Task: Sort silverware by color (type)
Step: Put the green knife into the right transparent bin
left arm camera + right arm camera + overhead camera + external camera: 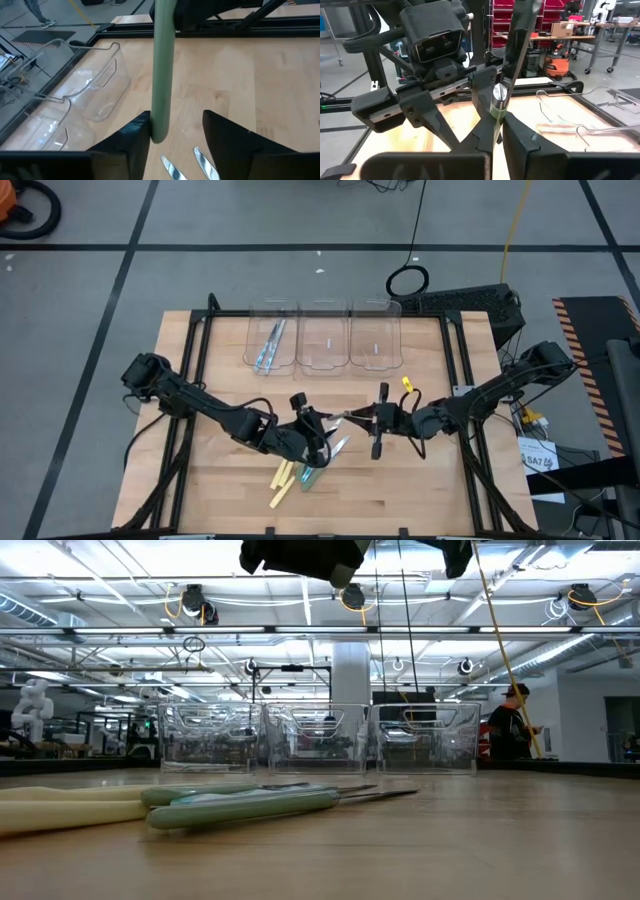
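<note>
A green-handled utensil (163,70) hangs in the air between my two grippers over the table's middle. My right gripper (496,125) (372,420) is shut on it. My left gripper (175,120) (318,430) is open, and the handle's free end (160,132) sits between its fingers, close against one of them. Pale yellow handles (281,482) and green ones (306,475) lie flat on the table near the front edge, their silvery heads (340,446) pointing right. Blue utensils (270,345) lie in the left bin. My right gripper pinches the green utensil's handle (497,111) between its two fingers, coming level from the table's right side. The utensil is lifted clear and runs roughly level toward the left gripper. Whether my left gripper's finger (142,127) touches the handle's end, I cannot tell.
Three clear plastic bins (323,338) stand in a row at the table's far edge; the middle and right ones (374,340) show no utensils. Two silvery heads (171,168) lie on the table under the left gripper. A person (512,725) stands in the room beyond.
</note>
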Robot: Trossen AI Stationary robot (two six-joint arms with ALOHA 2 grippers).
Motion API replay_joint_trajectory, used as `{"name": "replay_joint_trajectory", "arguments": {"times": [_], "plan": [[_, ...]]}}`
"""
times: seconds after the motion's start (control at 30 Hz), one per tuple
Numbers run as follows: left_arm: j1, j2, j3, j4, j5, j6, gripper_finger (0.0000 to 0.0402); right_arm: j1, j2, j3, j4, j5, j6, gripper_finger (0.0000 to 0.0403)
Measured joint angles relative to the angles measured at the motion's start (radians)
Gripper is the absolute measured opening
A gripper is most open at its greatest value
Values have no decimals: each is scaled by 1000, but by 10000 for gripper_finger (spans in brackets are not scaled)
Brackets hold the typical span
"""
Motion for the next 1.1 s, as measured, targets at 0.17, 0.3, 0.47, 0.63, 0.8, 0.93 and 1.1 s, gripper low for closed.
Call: {"name": "replay_joint_trajectory", "arguments": {"times": [0.17,0.3,0.47,0.63,0.8,0.93,1.1], "plan": [[1,0,0,-6,-4,6,222,-8,-1,0,3,2,-3,12],[0,0,0,-16,-4,-17,229,-8,-5,0,4,2,2,11],[-5,0,0,-69,-4,-66,230,-7,-32,0,-2,3,14,2],[-5,-1,0,-90,-4,-88,230,-6,-50,0,-29,2,14,2],[-4,-1,0,-91,-18,-91,230,-11,-50,0,-44,2,8,2],[-11,-1,0,-98,-34,-90,230,-13,-56,0,-54,3,-1,1],[-25,-1,0,-112,-35,-65,230,11,-96,71,-318,65,121,1]]}}
